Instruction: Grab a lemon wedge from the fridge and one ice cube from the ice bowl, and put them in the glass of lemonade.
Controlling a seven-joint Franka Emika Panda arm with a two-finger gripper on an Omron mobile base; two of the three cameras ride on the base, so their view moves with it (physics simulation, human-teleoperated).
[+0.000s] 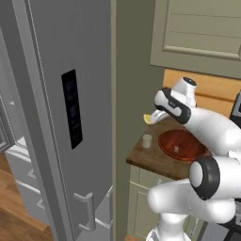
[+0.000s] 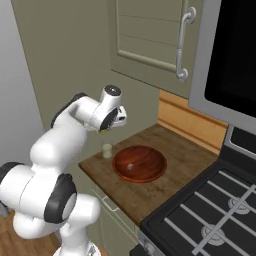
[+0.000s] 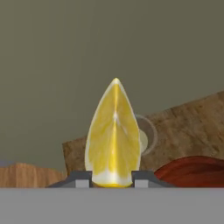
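Gripper (image 3: 112, 178) is clamped on the lemon wedge (image 3: 113, 135), tip pointing away from the fingers. You've got the glass of lemonade (image 1: 147, 140) just below and beyond it, ice bowl (image 1: 181, 145) beside that.

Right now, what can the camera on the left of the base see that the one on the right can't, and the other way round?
Left base view alone: the fridge with its black panel. Right base view alone: the stove's burners and a cabinet handle. Both: the counter, the ice bowl, the glass of lemonade, and the gripper holding the lemon wedge above the glass.
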